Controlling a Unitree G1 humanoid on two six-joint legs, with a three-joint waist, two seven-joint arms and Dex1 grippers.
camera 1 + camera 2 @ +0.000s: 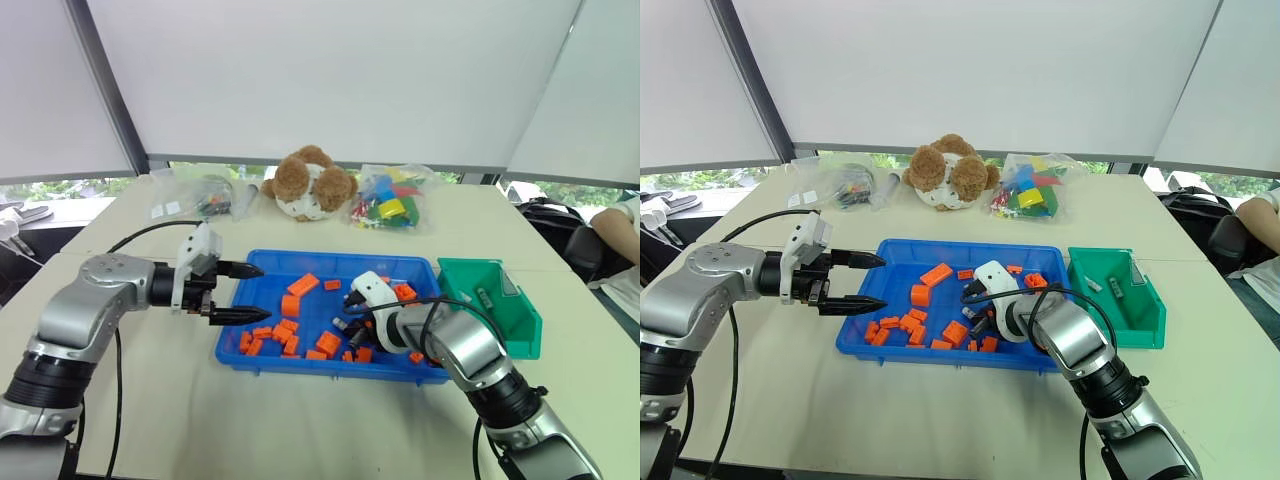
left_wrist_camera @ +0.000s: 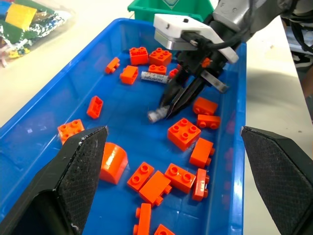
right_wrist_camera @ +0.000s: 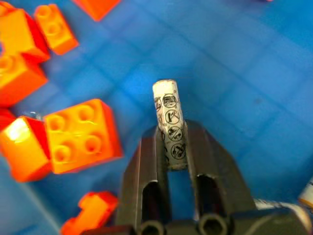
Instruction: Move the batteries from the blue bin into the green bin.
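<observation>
The blue bin (image 1: 268, 292) lies mid-table, strewn with orange blocks (image 1: 302, 284). Low in its right half, my right gripper (image 3: 173, 129) is shut on a battery (image 3: 169, 122), a silver cylinder printed with symbols, its tip sticking out past the fingers (image 2: 155, 115). Another battery (image 2: 152, 77) lies loose on the bin floor close by. The green bin (image 1: 522, 332) stands just right of the blue one, with a battery (image 1: 483, 296) lying inside it. My left gripper (image 1: 265, 291) hangs open over the blue bin's left edge, pointing right, with nothing between its fingers.
A brown plush toy (image 1: 310, 183), a bag of coloured blocks (image 1: 390, 205) and a clear bag (image 1: 205, 197) sit behind the bins. A person's arm (image 1: 620, 230) and a dark backpack (image 1: 545, 215) are at the far right.
</observation>
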